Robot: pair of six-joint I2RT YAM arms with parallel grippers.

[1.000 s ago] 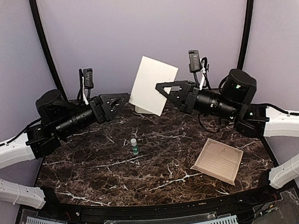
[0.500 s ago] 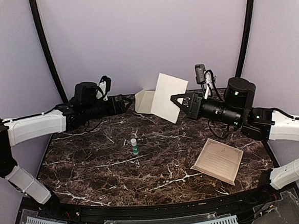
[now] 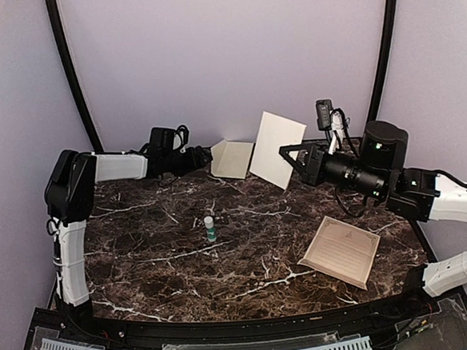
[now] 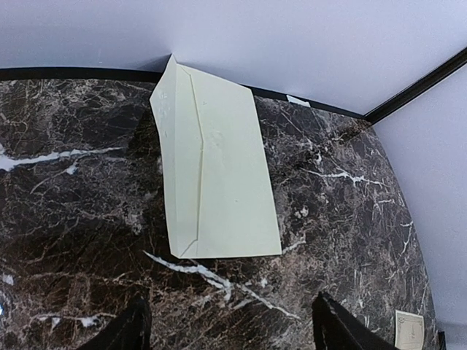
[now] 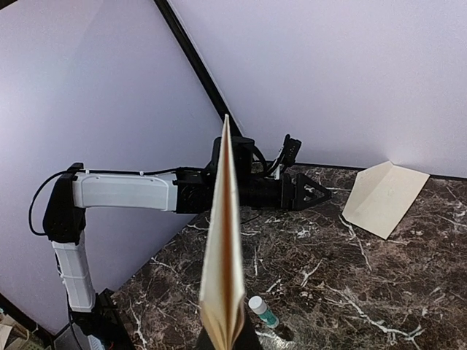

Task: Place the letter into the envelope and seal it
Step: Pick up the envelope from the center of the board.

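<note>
Letter: plain cream

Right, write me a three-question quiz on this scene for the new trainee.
1. True or false: the tan printed paper letter lies on the dark marble table, outside the pale cream paper envelope.
2. Fill in: the left tool points at the envelope with its fingers ____.
3. What grips the plain cream rectangular sheet that stands upright? A: left tool. B: right tool. C: nothing, it leans on the wall.

Key: 1 false; 2 open; 3 B.
</note>
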